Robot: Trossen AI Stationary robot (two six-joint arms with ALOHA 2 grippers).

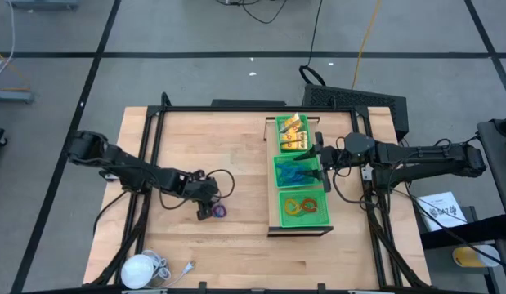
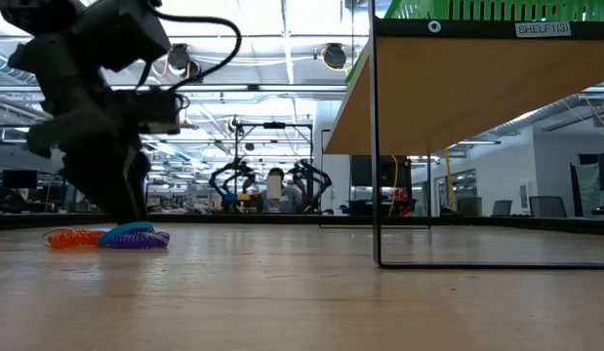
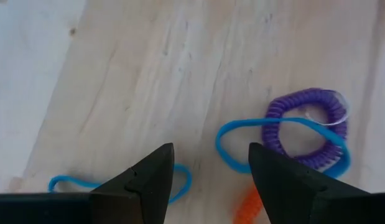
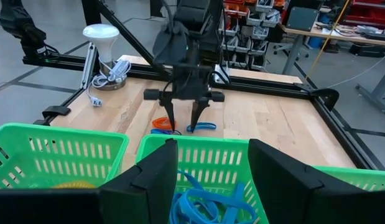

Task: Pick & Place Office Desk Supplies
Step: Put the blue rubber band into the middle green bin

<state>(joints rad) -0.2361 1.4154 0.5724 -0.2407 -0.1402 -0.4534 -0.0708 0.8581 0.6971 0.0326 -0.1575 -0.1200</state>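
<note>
Your left claw (image 1: 208, 209) hangs low over the middle of the wooden worktop (image 1: 195, 131), its 2 fingers (image 3: 148, 183) spread apart and gripping nothing. Just beyond the fingertips lie the loose rings: a purple coiled ring (image 3: 307, 127) with a thin blue ring (image 3: 242, 140) looped across it, an orange ring (image 3: 251, 202) touching them, and another blue ring (image 3: 74, 183) apart to one side. From worktop height you see the orange (image 2: 75, 237), blue and purple rings (image 2: 136, 237) bunched right beside the claw.

Your right claw (image 1: 317, 153) hovers over the middle bin of the green mesh tray (image 1: 275, 175), fingers (image 4: 152, 180) parted and empty. Blue clip-like pieces (image 1: 297, 173) fill that bin, yellow packets (image 1: 292, 133) the far one, yellow and orange rings (image 1: 302, 207) the near one. A white round object with a cord (image 1: 140, 268) sits at the near left corner.
</note>
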